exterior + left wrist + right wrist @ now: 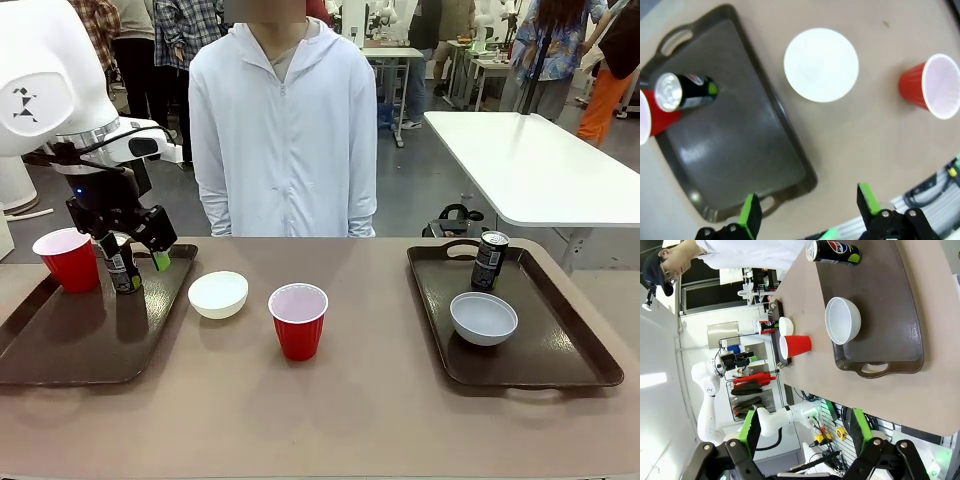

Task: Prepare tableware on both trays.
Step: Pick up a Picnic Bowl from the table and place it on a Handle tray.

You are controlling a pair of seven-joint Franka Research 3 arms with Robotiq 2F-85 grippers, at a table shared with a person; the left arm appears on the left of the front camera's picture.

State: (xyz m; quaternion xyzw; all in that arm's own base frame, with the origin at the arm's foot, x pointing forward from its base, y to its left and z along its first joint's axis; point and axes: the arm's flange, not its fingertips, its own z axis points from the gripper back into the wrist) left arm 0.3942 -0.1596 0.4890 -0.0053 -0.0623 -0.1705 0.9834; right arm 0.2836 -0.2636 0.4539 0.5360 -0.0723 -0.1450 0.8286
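Note:
The left tray (60,350) carries a red cup (70,260) and a dark can (122,265) at its far end. My left gripper (135,252) hangs open high over the tray's right edge, holding nothing. From the left wrist view, the open gripper (807,207) looks down on that tray (740,140), the can (682,92), the white bowl (821,64) and the second red cup (930,86). That bowl (218,294) and cup (298,320) stand on the bare table between the trays. The right tray (560,340) bears a can (489,260) and the pale grey bowl (483,318). My right gripper (805,432) is open, well off that tray (890,305).
A person in a white hooded jacket (283,130) stands at the far edge of the table with arms down. A white table (520,160) stands behind to the right. The near half of the left tray is bare.

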